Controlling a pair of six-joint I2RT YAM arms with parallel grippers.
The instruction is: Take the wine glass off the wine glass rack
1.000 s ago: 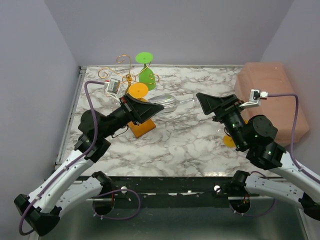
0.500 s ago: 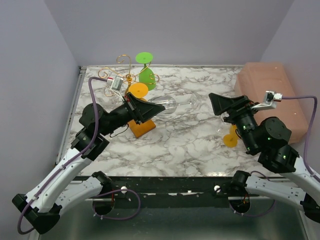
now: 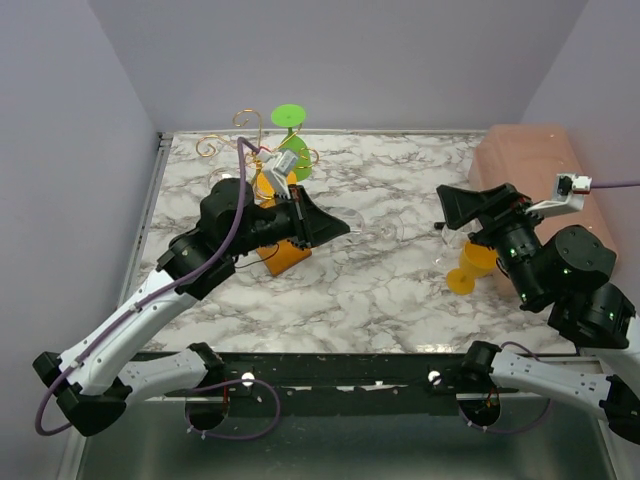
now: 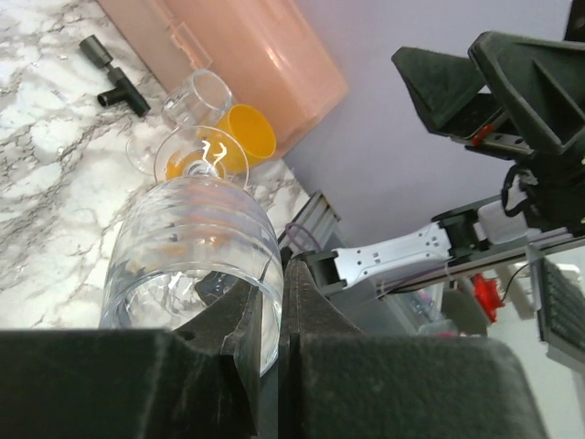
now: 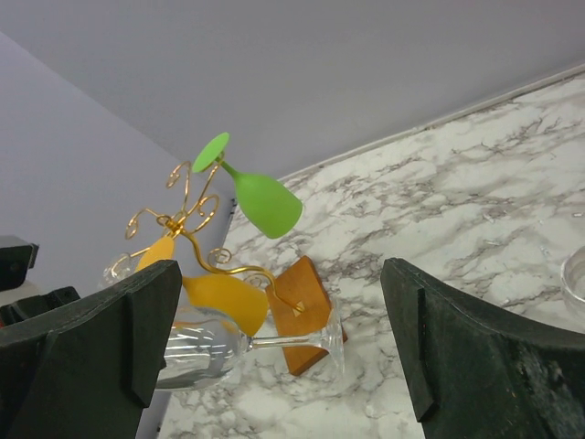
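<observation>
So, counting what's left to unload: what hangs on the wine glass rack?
A green wine glass and a yellow-orange wine glass hang from the wine glass rack. The right gripper's finger covers its lower left side.

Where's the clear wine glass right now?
The clear wine glass is held sideways by the left gripper, centre-left in the top view, just right of the rack's wooden base.

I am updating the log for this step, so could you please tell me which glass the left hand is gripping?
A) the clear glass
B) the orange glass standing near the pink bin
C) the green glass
A: in the left wrist view the left hand is closed on the rim of the clear glass, held on its side.
</observation>
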